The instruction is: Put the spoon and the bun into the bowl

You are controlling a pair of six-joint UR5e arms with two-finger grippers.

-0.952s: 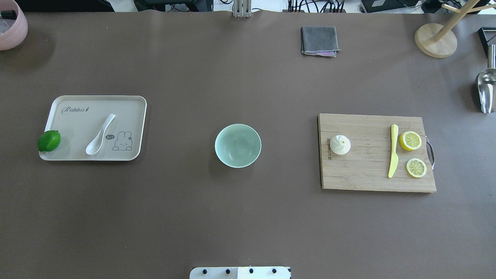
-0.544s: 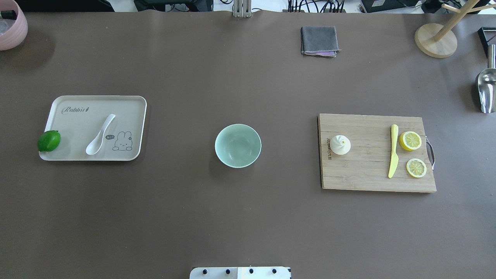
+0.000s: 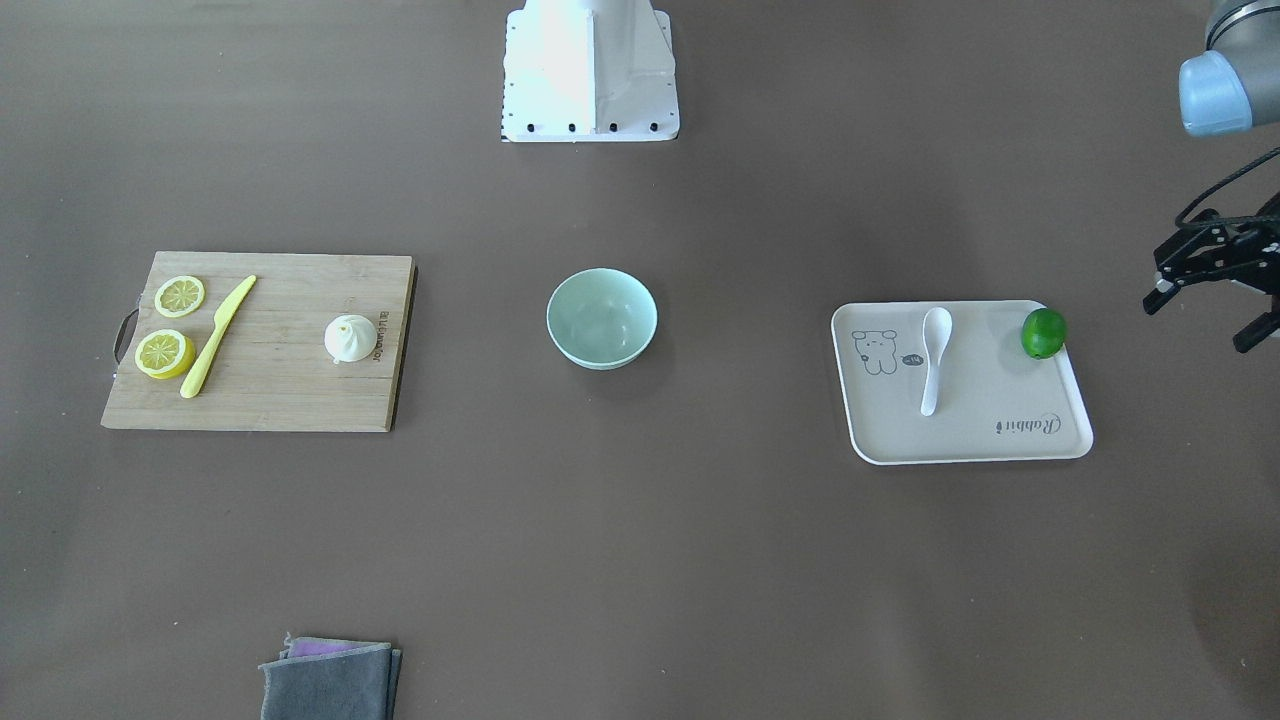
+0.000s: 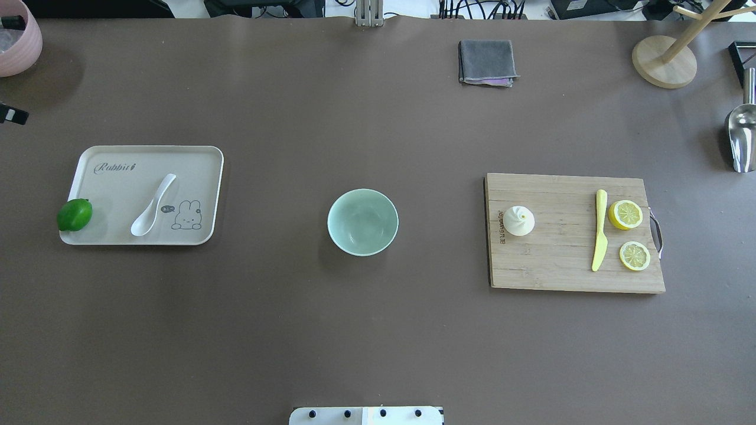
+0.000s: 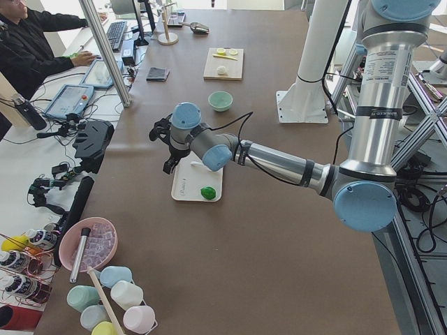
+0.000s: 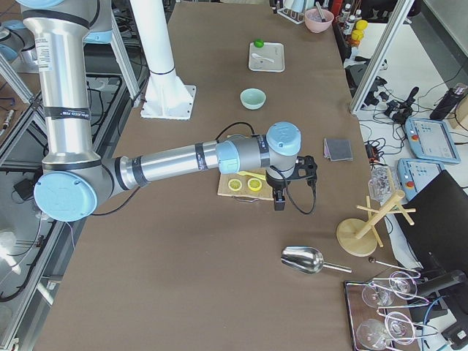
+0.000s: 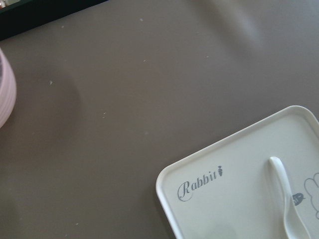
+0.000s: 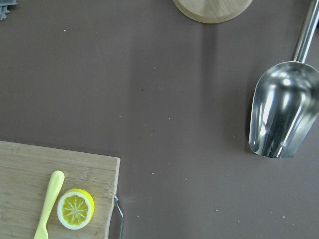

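Observation:
The white spoon (image 4: 152,206) lies on the beige tray (image 4: 118,189) at the left, and also shows in the left wrist view (image 7: 286,199). The white pleated bun (image 4: 519,220) sits on the wooden cutting board (image 4: 561,248) at the right. The mint-green bowl (image 4: 362,222) stands empty mid-table. My left gripper (image 3: 1205,310) hovers open and empty just beyond the tray's outer side, near the lime (image 3: 1043,332). My right gripper (image 6: 281,191) hangs past the board's outer end; it is open.
A yellow knife (image 4: 599,236) and two lemon halves (image 4: 625,213) lie on the board. A grey cloth (image 4: 486,62), a wooden stand (image 4: 664,62), a metal scoop (image 4: 741,136) and a pink bowl (image 4: 18,41) sit along the far and side edges.
A black tip of my left gripper has come into the overhead view at the left edge, above the tray. Nothing on the table has moved.

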